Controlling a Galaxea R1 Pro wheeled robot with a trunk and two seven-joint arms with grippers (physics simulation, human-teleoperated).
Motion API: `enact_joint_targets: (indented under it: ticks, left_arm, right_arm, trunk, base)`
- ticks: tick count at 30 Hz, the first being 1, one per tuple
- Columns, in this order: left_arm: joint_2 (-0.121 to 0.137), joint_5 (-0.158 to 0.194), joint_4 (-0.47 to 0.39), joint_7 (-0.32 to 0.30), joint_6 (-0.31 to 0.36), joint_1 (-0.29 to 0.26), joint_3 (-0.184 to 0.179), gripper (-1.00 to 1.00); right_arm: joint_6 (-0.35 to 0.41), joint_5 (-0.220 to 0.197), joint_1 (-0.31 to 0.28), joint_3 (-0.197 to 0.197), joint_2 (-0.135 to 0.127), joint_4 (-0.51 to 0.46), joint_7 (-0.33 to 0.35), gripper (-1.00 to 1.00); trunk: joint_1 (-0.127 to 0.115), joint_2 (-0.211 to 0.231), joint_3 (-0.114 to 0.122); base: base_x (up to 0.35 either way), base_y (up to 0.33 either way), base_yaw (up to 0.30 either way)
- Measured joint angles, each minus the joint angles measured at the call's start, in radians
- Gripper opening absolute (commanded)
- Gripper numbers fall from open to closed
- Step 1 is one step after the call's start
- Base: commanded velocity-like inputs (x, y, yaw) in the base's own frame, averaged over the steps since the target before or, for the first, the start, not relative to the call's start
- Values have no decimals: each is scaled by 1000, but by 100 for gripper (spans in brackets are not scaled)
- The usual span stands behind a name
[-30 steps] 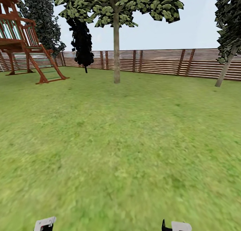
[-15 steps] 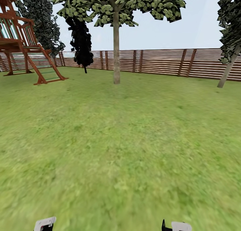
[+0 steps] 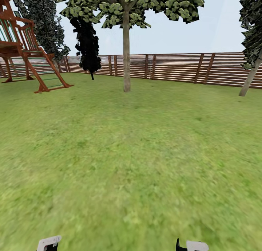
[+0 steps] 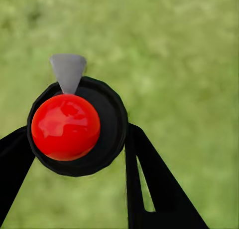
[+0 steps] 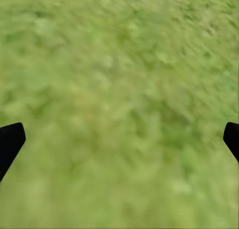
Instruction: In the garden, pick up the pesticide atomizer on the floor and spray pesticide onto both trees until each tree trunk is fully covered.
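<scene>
Gripping the pesticide atomizer point(image 4: 75, 125), the left gripper point(image 4: 74, 154) is clamping its two black fingers point(image 4: 154, 184) on either side of the dark bottle, whose red top and grey nozzle are facing the wrist camera over blurred grass. Right gripper point(image 5: 119, 139) is hanging with its two fingertips point(image 5: 10, 141) spread wide apart above bare lawn point(image 3: 131, 152). Ahead in the head view, one brown slatted fence point(image 3: 174, 67) is running along the far edge. Two thick-trunked trees are standing before it: one tree point(image 3: 126, 39) at 12 o'clock, a second, leaning tree point(image 3: 251, 72) at 2 o'clock. One wooden play frame point(image 3: 27, 50) is sitting at 10 o'clock, one narrow black-leaved tree point(image 3: 87, 43) at 11 o'clock.
</scene>
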Motion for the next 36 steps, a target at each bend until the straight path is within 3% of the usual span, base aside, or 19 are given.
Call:
enact_joint_targets:
  ticks: [36]
  left_arm:
    - [0, 0, 0, 0, 0, 0, 0, -100]
  right_arm:
    - [0, 0, 0, 0, 0, 0, 0, 100]
  trunk:
    - [0, 0, 0]
  base:
    - [338, 0, 0]
